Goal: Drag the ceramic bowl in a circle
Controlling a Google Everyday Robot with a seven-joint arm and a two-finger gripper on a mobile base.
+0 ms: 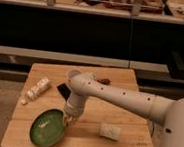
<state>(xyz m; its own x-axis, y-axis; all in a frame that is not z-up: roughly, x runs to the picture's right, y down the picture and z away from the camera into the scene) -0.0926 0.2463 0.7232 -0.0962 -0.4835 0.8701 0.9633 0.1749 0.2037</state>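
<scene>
The white arm (125,98) comes in from the right, out of the robot's bulky body, which is cut off by the right side of the view. It runs level above the middle of the table (85,136) to a rounded joint. There it bends sharply and the last section hangs almost straight down towards the front left.

The pincer (70,118) sits at the bottom of that section, right at the bowl's right rim. It is dim and partly merged with the rim, but it is closed and pinching the rim.

The bowl (48,128) is green and glossy and looks tipped rather than flat. It lies near the table's front left corner, close to the front edge.

A pale block (110,130) lies towards the front right corner, well apart from the bowl. A black rectangle (63,90) lies left of centre, and the arm's joint covers part of it. A white, lumpy piece (36,90) stretches along the left edge; I cannot say what it is. A small dark bit (103,81) sits near the far edge, too small to make out.
</scene>
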